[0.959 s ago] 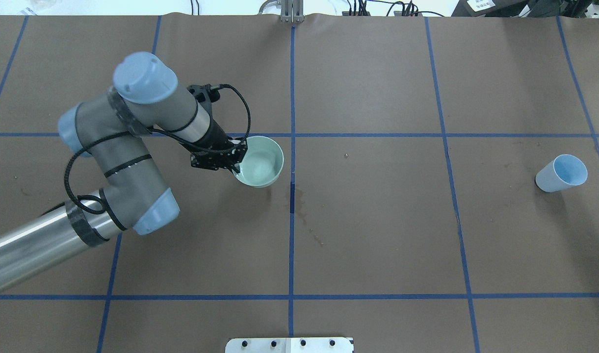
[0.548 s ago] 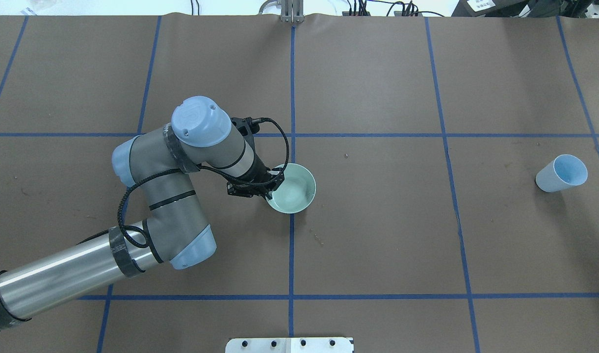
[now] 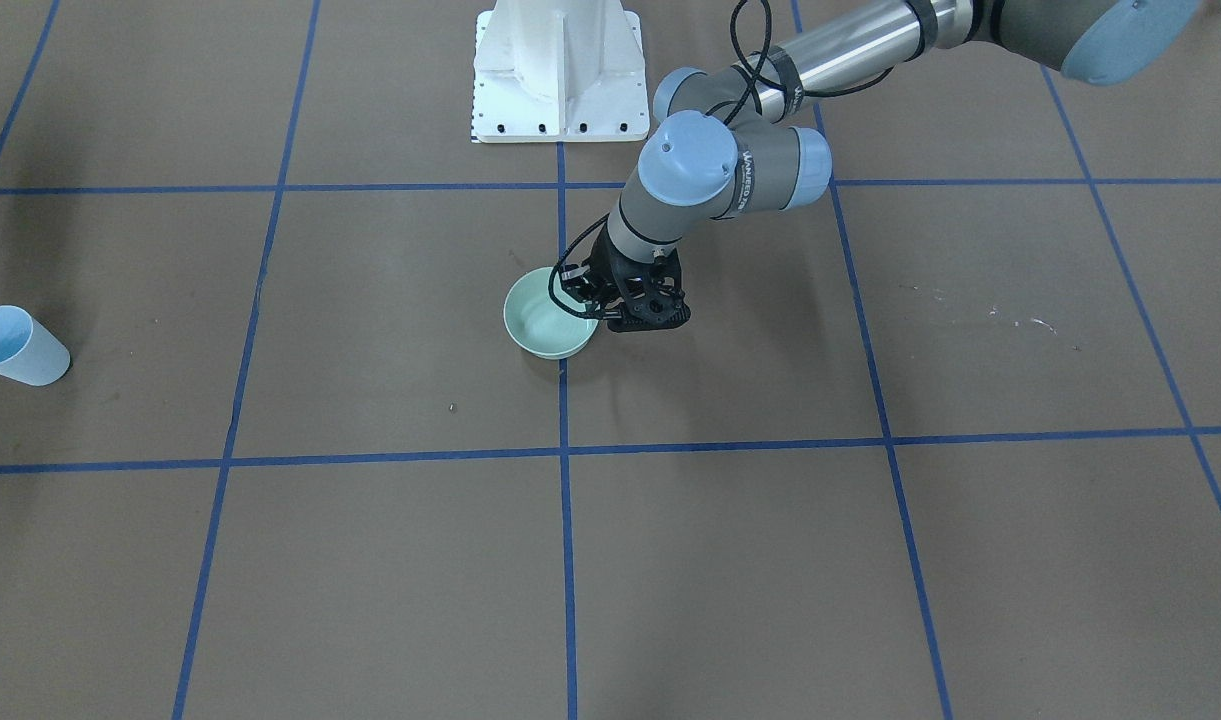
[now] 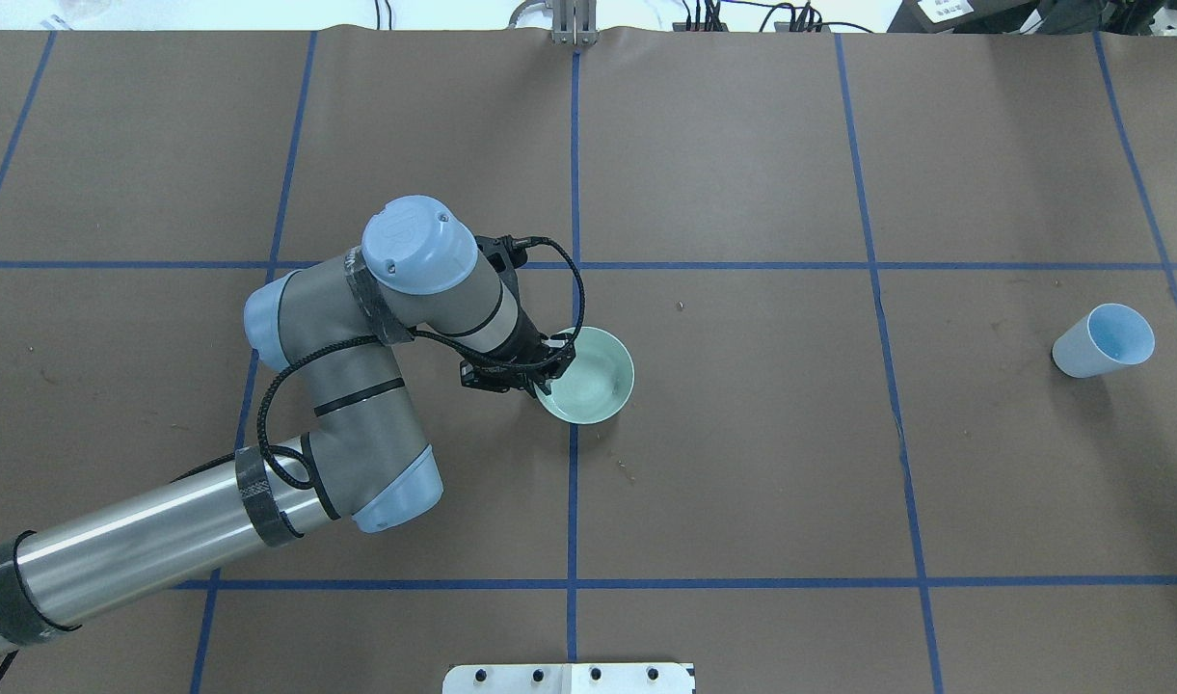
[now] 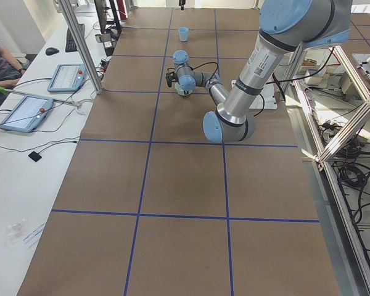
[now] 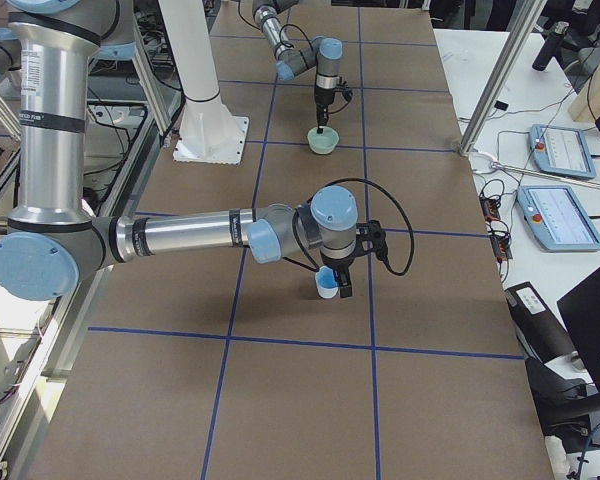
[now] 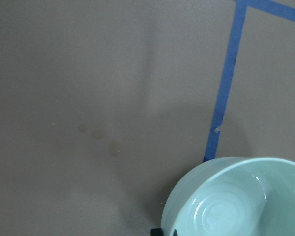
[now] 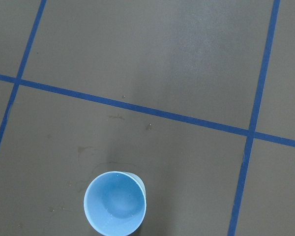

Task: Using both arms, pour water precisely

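My left arm (image 4: 357, 405) reaches to the table's middle. Its gripper (image 4: 548, 371) is shut on the near-left rim of a pale green bowl (image 4: 593, 376), which stays upright on the centre tape line, also seen in the front view (image 3: 542, 325). The left wrist view shows the bowl (image 7: 236, 201) with glossy glints inside; I cannot tell water there. A light-blue cup (image 4: 1104, 342) stands upright at the far right. My right arm (image 6: 180, 235) shows mainly in the exterior right view, its gripper (image 6: 332, 280) at the cup (image 6: 326, 289); I cannot tell its state. The right wrist view looks down into the cup (image 8: 115, 204).
The brown paper table cover (image 4: 742, 463) carries a blue tape grid. The white pedestal (image 3: 558, 70) stands at the robot's side. Faint dried stains (image 7: 98, 137) mark the paper near the bowl. Tablets (image 6: 555, 215) lie on the operators' side bench.
My left arm has carried the bowl to the right and nearer the robot, from left of the centre line onto it. The blue cup has not moved.
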Available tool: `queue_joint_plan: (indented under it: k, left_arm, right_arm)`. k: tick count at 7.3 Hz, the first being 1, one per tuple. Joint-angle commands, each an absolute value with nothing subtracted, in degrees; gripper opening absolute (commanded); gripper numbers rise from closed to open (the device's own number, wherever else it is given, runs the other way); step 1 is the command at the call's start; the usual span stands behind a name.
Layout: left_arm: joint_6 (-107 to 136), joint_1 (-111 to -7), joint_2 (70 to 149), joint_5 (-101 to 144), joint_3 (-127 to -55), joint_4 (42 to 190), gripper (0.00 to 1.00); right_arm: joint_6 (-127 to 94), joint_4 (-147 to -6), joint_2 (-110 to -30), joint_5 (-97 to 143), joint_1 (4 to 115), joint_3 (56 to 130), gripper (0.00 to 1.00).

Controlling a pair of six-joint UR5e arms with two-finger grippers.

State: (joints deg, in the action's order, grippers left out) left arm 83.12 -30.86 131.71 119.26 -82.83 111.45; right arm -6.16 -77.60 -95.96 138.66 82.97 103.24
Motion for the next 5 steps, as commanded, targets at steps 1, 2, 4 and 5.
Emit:
queue_joint_plan:
  k: [1,2,4,5]
  left_arm:
    - [82.97,-31.29,131.49,118.57,-82.88,111.27,0.70]
    - [82.88,-31.99,131.48,118.83,-83.49,111.27,0.71]
    - [82.88,-34.18,131.40,119.36,-85.95,111.09,0.76]
    - [82.88,-34.89,131.40,119.36,-85.96,111.09,0.76]
  right_arm:
    - [-5.71,-77.26,-95.89,138.52,82.97,103.36,1.00]
    - [-5.71,-77.26,-95.98,138.52,82.97,103.36,1.00]
    - [-6.41,-73.69,-97.11,138.69,82.18,103.53,1.00]
    - [-6.59,-64.78,-100.86,138.60,81.13,103.36,1.00]
